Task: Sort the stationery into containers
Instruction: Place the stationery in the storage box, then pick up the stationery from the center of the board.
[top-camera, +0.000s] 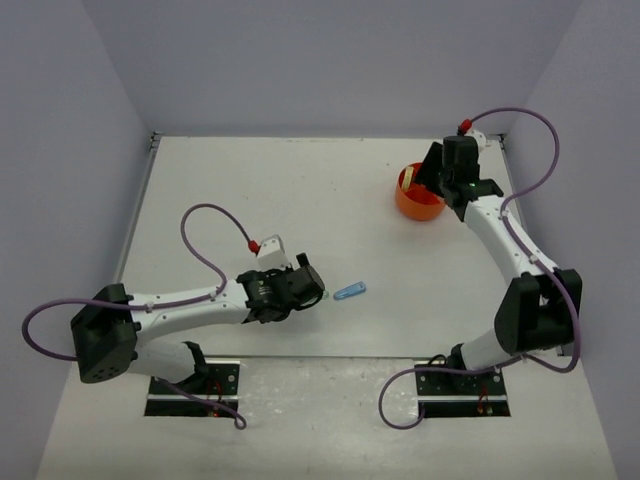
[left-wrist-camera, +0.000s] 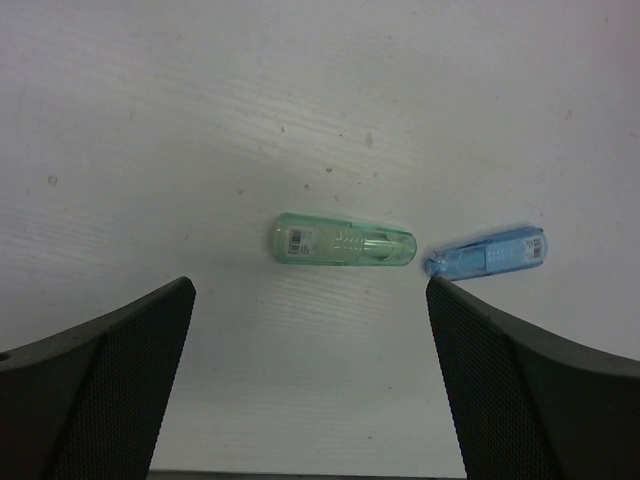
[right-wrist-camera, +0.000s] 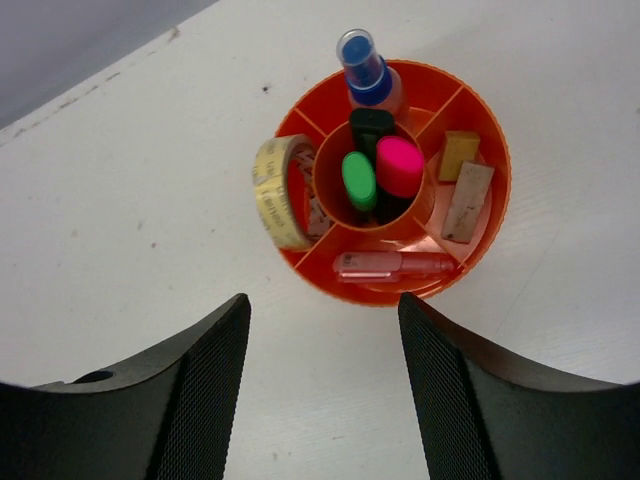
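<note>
A pale green clip (left-wrist-camera: 344, 243) and a blue clip (left-wrist-camera: 487, 252) lie end to end on the white table; the blue one also shows in the top view (top-camera: 349, 292). My left gripper (left-wrist-camera: 310, 290) is open and empty, just short of the green clip. The round orange tub (right-wrist-camera: 390, 180) stands at the far right (top-camera: 417, 196). Its centre cup holds green (right-wrist-camera: 358, 180) and pink (right-wrist-camera: 399, 166) highlighters. A small blue-topped bottle (right-wrist-camera: 364, 68), a tape ring (right-wrist-camera: 274, 192), beige erasers (right-wrist-camera: 466, 200) and a pink clip (right-wrist-camera: 392, 264) sit in outer compartments. My right gripper (right-wrist-camera: 322, 305) is open and empty, just short of the tub.
The table's back edge (top-camera: 320, 138) meets grey walls. Cables loop off both arms (top-camera: 200, 235). The arm bases sit at the near edge (top-camera: 190, 385).
</note>
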